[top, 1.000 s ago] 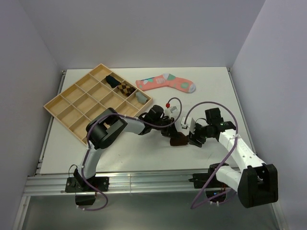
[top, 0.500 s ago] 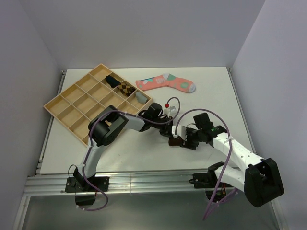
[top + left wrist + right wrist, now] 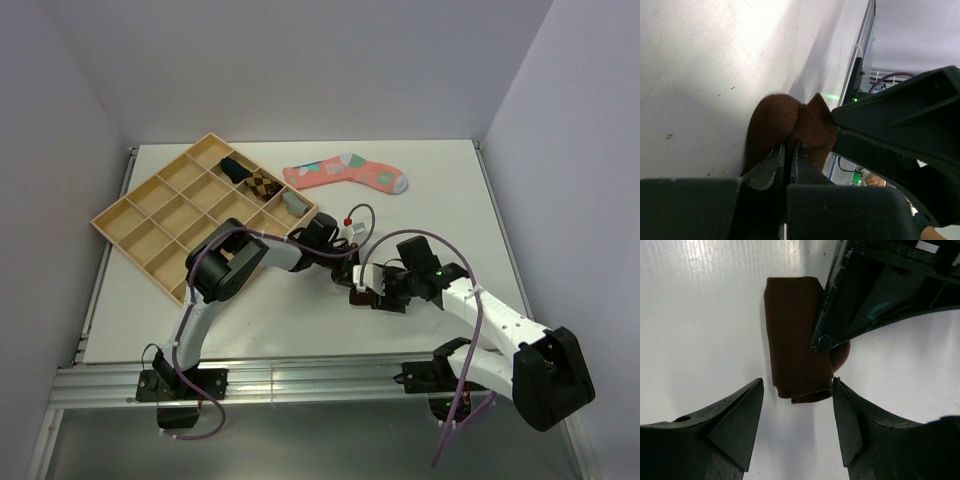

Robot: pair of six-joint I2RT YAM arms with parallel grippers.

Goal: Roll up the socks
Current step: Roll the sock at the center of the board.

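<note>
Left gripper (image 3: pixel 788 150) pinches the dark brown fabric sock (image 3: pixel 792 325) toward the near edge of the white table (image 3: pixel 280 320); right gripper (image 3: pixel 797 386) spread astride it. We judge it mid-roll; next, clamp and tuck.

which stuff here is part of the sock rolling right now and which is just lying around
In the job: brown sock, left gripper, right gripper.
Lying about: pink patterned sock, wooden tray holding rolled socks.
</note>
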